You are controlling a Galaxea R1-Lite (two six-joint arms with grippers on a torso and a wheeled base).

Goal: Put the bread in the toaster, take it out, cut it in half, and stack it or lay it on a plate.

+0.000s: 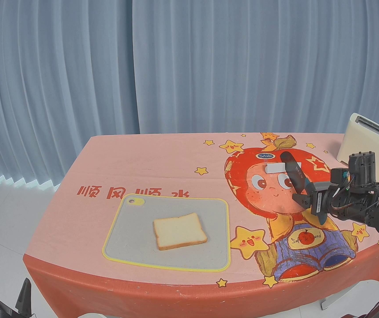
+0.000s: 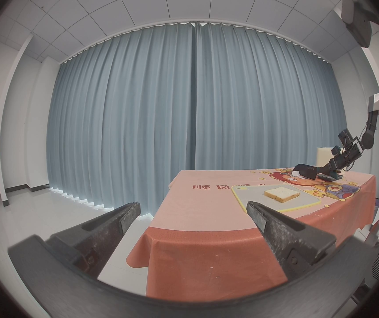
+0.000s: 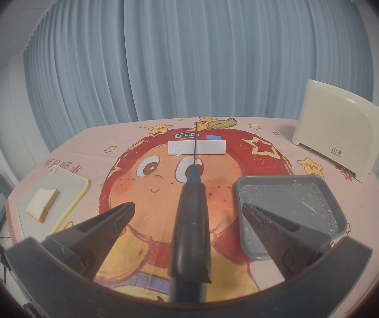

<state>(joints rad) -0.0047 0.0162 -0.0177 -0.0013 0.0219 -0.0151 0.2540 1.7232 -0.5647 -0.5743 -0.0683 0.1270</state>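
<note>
Straddling knife (image 1: 292, 168) mid-right, right claw (image 1: 309, 208) spread, no contact; bread (image 1: 180, 231) on cutting board (image 1: 127, 239) lower centre; left claw (image 1: 10, 274) spread, lower-left corner

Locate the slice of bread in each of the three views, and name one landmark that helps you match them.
Head view: bread on the grey cutting board near the table's front edge.
Left wrist view: bread on that board, far off on the table.
Right wrist view: bread on the board, across the table from the toaster.
Shared landmark: the board's yellow rim.
</note>
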